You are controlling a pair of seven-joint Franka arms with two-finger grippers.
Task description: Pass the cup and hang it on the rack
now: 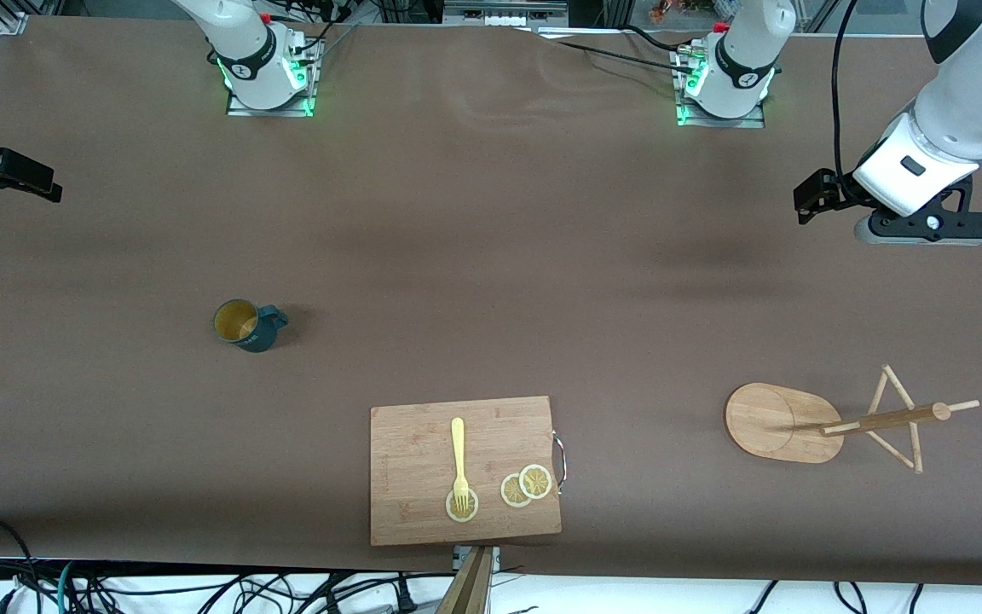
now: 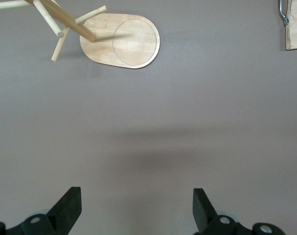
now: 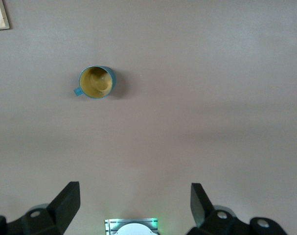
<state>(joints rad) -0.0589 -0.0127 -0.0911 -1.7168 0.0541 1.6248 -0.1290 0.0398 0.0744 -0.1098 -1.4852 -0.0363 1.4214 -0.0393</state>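
The dark teal cup (image 1: 248,325) stands upright on the brown table toward the right arm's end, showing its yellowish inside (image 3: 96,82). The bamboo rack (image 1: 782,421) stands toward the left arm's end, nearer the front camera than the cup, with its post and pegs (image 1: 892,417) rising from the oval base (image 2: 121,39). My left gripper (image 2: 137,196) hangs open and empty high over bare table, apart from the rack. My right gripper (image 3: 134,192) hangs open and empty over bare table, apart from the cup.
A wooden cutting board (image 1: 423,443) with a yellow fork (image 1: 459,456) and lemon slices (image 1: 527,485) lies at the table's edge nearest the front camera, between cup and rack. The arm bases (image 1: 269,81) (image 1: 723,89) stand along the table edge farthest from that camera.
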